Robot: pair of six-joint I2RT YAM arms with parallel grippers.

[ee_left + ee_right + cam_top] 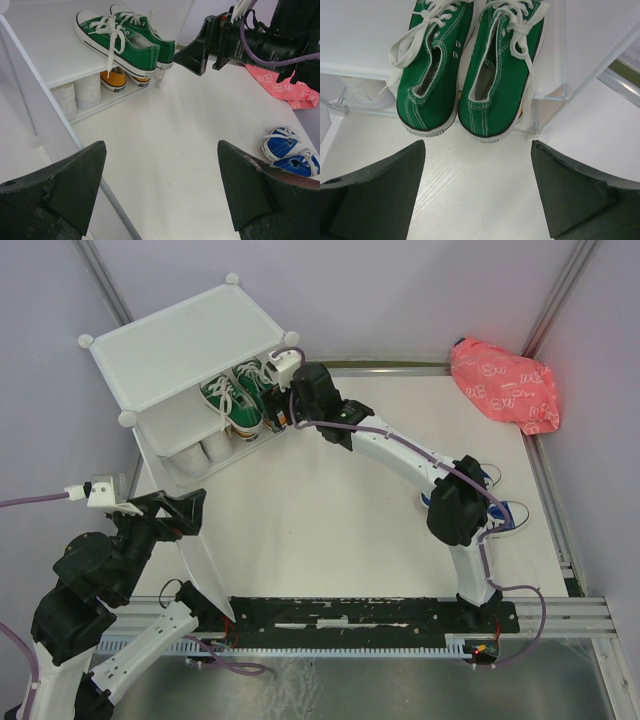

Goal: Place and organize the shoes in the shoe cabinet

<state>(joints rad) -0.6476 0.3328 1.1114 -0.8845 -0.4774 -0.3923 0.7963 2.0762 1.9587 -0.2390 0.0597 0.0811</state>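
Observation:
The white shoe cabinet [180, 345] stands at the far left with its open front toward the table. A green pair of shoes [235, 400] sits on its inner shelf, heels outward [427, 85]. Below the shelf stand a white pair [77, 95] and an orange pair [114, 80]. A blue pair [500, 510] lies on the table at the right, partly hidden by my right arm. My right gripper [478, 145] is open just in front of the green heels, holding nothing. My left gripper [161, 150] hangs open and empty over the table near the cabinet's front.
A pink patterned bag [505, 385] lies at the far right corner. A white cabinet panel [200, 570] runs forward beside my left gripper [196, 512]. My right arm [240, 40] reaches across the table toward the shelf. Metal frame rails border the table.

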